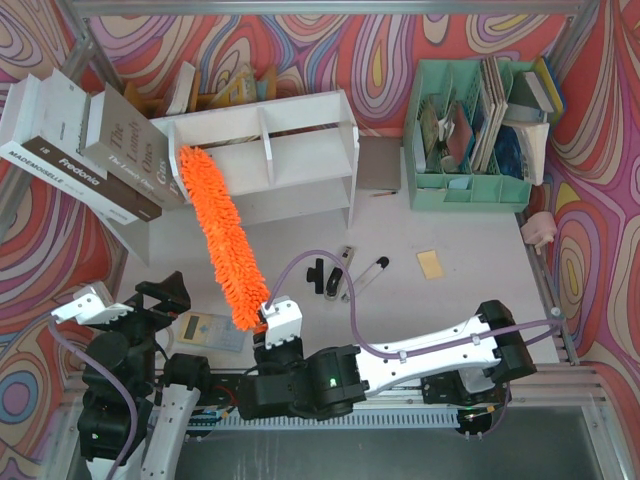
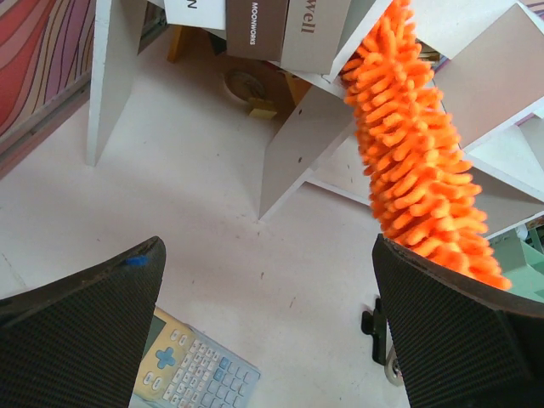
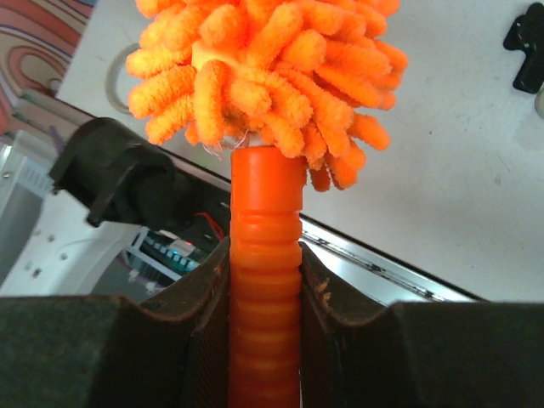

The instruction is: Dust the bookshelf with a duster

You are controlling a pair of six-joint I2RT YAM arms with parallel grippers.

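The white two-tier bookshelf (image 1: 300, 150) stands at the back of the table, its uprights also in the left wrist view (image 2: 297, 144). The fluffy orange duster (image 1: 220, 235) runs diagonally from the shelf's left end down toward the arms, and I cannot tell whether its tip touches the shelf. My right gripper (image 1: 270, 325) is shut on its ribbed orange handle (image 3: 265, 195), the fingers (image 3: 204, 297) pressed against both sides. My left gripper (image 1: 165, 305) hovers wide open and holds nothing (image 2: 268, 255), left of the duster (image 2: 416, 144).
Large books (image 1: 90, 150) lean against the shelf's left end. A mint-green organiser (image 1: 480, 130) stands at the back right. A calculator (image 1: 205, 330) lies below my left gripper. A black clip and a marker (image 1: 335, 272) and a yellow note (image 1: 431, 264) lie mid-table.
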